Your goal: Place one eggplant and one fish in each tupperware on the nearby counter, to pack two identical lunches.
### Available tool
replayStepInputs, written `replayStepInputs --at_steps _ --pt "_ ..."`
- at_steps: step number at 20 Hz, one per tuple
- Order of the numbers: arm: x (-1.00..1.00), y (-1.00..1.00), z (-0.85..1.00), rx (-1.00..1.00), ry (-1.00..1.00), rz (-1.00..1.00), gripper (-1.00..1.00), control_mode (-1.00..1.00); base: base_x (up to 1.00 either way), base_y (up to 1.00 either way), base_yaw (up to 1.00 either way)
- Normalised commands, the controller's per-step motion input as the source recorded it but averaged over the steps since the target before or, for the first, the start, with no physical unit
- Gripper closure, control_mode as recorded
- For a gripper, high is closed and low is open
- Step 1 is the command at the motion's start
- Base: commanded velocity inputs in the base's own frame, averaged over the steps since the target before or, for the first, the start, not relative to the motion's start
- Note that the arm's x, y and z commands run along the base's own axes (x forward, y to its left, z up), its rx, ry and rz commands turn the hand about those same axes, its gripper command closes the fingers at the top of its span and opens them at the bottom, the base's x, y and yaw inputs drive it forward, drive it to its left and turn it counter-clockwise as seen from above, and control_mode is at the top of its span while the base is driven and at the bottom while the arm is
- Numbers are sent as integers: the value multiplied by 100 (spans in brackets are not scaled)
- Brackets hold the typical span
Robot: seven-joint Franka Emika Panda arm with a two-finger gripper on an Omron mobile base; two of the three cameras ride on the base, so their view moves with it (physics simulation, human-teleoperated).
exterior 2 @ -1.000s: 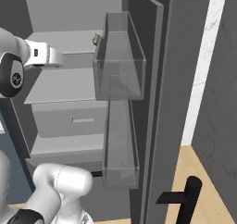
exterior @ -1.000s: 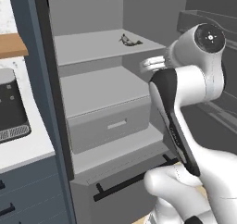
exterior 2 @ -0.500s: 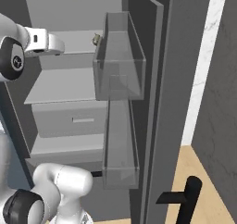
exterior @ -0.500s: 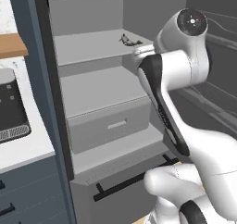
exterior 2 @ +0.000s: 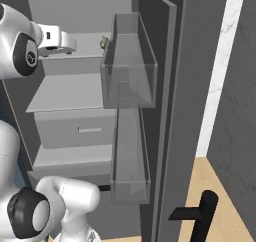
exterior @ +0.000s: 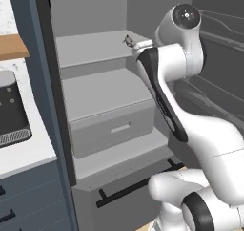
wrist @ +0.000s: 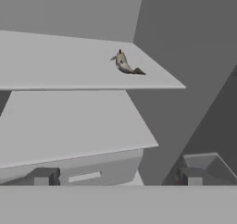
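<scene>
A small grey-tan fish (wrist: pixel 124 64) lies near the back right corner of the fridge's upper shelf (wrist: pixel 55 65), and it also shows as fish (exterior: pixel 127 40) and fish (exterior 2: pixel 104 42). My gripper (wrist: pixel 118 177) is open, its two dark fingertips (wrist: pixel 44 177) spread wide with nothing between them. It faces the shelves from a short way in front of and slightly above the fish. From the right base view the gripper (exterior 2: pixel 74 43) hangs level with the upper shelf, left of the fish. A strip of white counter (exterior: pixel 28 153) shows at the left. The eggplant and the tupperware are out of view.
The fridge door stands open on the right with clear door bins (exterior 2: pixel 127 61). Below the upper shelf are a middle shelf (exterior: pixel 100 91) and a grey drawer (exterior: pixel 112 127). A black appliance (exterior: pixel 12 110) stands on the counter, under a wooden shelf (exterior: pixel 9 46).
The arm has swung up and into the fridge, carrying the hand closer to the fish on the upper shelf. The gripper has stayed open.
</scene>
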Motion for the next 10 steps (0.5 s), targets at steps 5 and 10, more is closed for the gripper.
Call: replayStepInputs --at_steps 5,10 --pt "41 0 0 0 0 0 -100 -100 0 0 0" --pt "44 -1 -12 0 -2 0 -100 -100 0 0 0"
